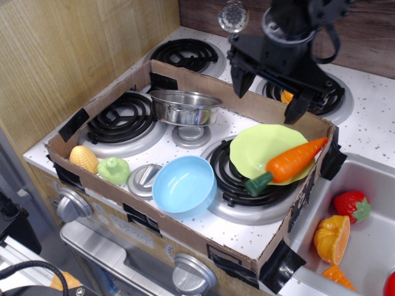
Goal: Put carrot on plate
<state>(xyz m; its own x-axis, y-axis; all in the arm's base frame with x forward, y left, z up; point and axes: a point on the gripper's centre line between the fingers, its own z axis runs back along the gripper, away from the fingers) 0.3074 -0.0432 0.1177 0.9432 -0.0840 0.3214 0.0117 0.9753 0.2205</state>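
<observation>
— Whereabouts of the carrot [291,160]?

— Lying slantwise across the plate [256,145], orange tip toward 2 o'clock, green stub hanging past the rim at 7 o'clock. Resting there on its own, gripped by nothing.

— And the fingers [238,79]?

— Spread wide apart, empty, hanging well above at 12 o'clock from the plate, near the back wall of the cardboard box [185,74]. No visible contact with anything.

— So done, by the look of it?

— Judged done, yes, or very nearly. Worth watching, though.

— Watching for what?

— Rolling, first of all. Glossy, round, tapered, and perched on a seemingly tilted plate, propped on the burner [231,185] and perhaps against the box wall at 3 o'clock; hard to tell whether touching. Could slide stub-first toward 7 o'clock, down onto the burner coil and off the plate.

— Caused by?

— Any jolt to the table [376,111] or the box, or a low pass of the fingers clipping the orange tip. Overhanging at both ends too, so little margin either way.

— Anything else nearby at risk?

— Blue bowl [184,184] just beside the plate at 8 o'clock, pot [185,106] further off at 10 o'clock. Both well apart from the fingers. Troubled only by a careless descent.

— Best course?

— Probably lifting straight up and away toward 12 o'clock, with no sweeping across the plate.
</observation>
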